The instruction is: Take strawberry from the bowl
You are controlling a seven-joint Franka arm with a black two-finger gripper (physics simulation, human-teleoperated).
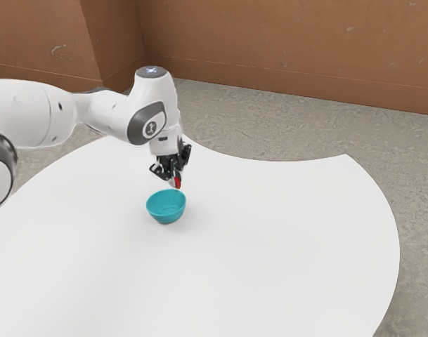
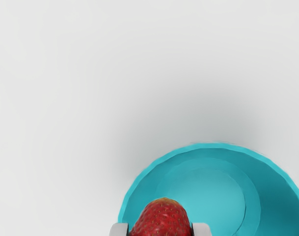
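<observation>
- White table (image 1: 270, 232), nearest the exterior camera, spreading across the lower frame.
- Pale robot arm (image 1: 38, 112), entering from the exterior view's left edge, bending down left of centre.
- Black gripper (image 1: 175, 180) at its end, fingers pinching the strawberry from two sides.
- Teal bowl (image 1: 166, 214), upright on the table, just below the gripper.
- Red strawberry (image 2: 161, 220) between the fingertips, raised above the bowl; lower edge of the wrist view.
</observation>
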